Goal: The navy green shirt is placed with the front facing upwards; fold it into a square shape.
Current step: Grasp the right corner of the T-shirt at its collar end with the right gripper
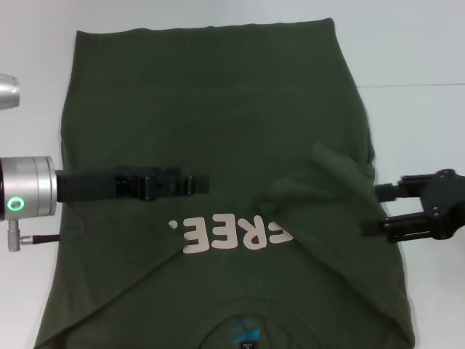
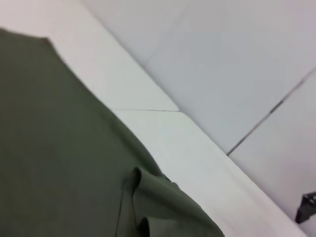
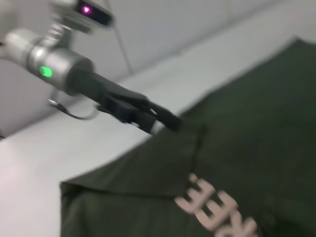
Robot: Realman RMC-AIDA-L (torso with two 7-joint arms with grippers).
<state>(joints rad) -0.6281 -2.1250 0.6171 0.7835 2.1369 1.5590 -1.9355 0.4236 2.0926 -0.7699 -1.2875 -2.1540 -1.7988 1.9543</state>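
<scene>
The navy green shirt (image 1: 218, 109) lies flat on the white table with its collar and blue label (image 1: 243, 336) nearest me. The pale letters (image 1: 232, 234) read upside down. On my right side a sleeve (image 1: 320, 189) is folded in over the chest. My left gripper (image 1: 200, 183) reaches over the middle of the shirt, just above the letters, with its fingers opening. It also shows in the right wrist view (image 3: 168, 121), well above the cloth (image 3: 247, 148). My right gripper (image 1: 378, 211) is open and empty at the shirt's right edge.
The white table (image 1: 421, 43) shows beyond the shirt at the far side and on both sides, with a thin seam line (image 1: 414, 86) at the right. The left wrist view shows the shirt's edge (image 2: 59, 163) and bare table (image 2: 207, 148).
</scene>
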